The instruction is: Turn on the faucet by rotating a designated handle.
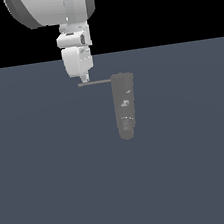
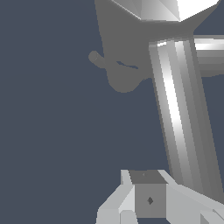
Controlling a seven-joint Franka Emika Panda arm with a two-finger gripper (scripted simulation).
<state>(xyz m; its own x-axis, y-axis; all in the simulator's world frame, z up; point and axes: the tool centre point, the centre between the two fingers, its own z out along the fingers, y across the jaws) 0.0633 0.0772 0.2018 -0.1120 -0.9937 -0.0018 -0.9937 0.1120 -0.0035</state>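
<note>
The faucet (image 1: 125, 107) is a dark grey rounded column with small light specks, lying on the blue-grey floor. Its handle (image 1: 95, 82), a thin grey rod, sticks out from the column's far end toward the exterior view's left. My gripper (image 1: 84, 79) hangs straight down over the rod's free tip, touching it or nearly so. It shows as one narrow tip, fingers together with nothing held. In the wrist view a bright grey bar, apparently the handle (image 2: 179, 113), runs close beside my gripper (image 2: 146, 199). The faucet column is seen there.
The white arm (image 1: 51, 6) comes down from the top of the exterior view. The dark grey faucet column lies on the floor in the wrist view. Flat blue-grey floor (image 1: 53, 183) surrounds the faucet.
</note>
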